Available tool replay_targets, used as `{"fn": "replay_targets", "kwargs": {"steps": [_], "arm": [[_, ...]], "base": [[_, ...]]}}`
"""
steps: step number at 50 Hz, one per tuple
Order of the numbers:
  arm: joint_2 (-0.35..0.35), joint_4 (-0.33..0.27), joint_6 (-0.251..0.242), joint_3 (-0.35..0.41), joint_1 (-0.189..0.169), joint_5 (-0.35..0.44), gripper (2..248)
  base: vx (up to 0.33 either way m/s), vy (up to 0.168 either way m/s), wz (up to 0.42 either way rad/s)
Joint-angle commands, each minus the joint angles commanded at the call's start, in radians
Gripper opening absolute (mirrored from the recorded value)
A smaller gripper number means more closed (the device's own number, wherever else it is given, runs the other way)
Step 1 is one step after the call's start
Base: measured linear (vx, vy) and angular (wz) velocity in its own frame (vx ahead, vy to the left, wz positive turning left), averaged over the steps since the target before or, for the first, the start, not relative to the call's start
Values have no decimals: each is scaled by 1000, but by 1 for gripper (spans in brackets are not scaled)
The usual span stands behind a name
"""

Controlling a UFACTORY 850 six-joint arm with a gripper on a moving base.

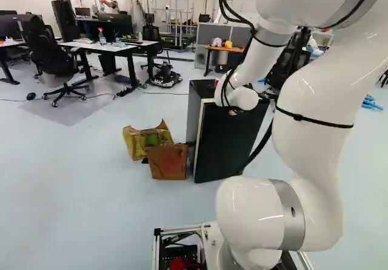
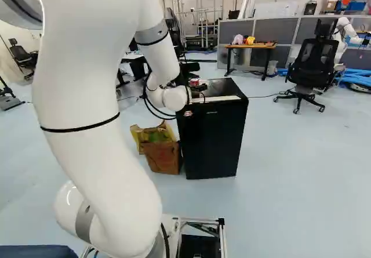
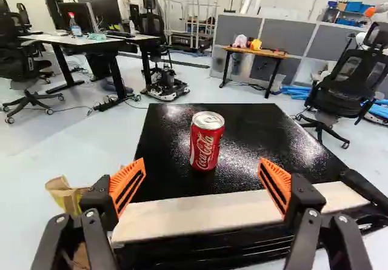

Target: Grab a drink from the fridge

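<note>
Two containers stand on the floor (image 1: 91,191), left of the fridge (image 2: 212,136) in the left base view, probably set there to leave its front free: a creased yellow bag (image 1: 134,144) with a ragged mouth and, overlapping it, a boxier brown bag (image 1: 168,162), dull and papery. Next comes the fridge, an upright black box, door seemingly closed; its top is glossy and finely pebbled, edged in front by a smooth pale strip (image 3: 200,214). The drink, a red can (image 3: 207,148), is on that top rather than inside, so the door likely needs no opening. It stands upright, a shiny metal cylinder with a silvery lid. The end effector (image 3: 201,179) is released, its ribbed orange pads (image 3: 127,185) spread wide with the can ahead, between their lines, presumably to straddle it on a forward move.
</note>
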Motion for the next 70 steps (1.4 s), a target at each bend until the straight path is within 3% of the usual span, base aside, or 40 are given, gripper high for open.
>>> {"fn": "replay_targets", "kwargs": {"steps": [25,70], "arm": [[-93,0,0,-47,4,4,247],[-195,0,0,-175,-1,4,247]], "base": [[0,0,0],[0,0,0]]}}
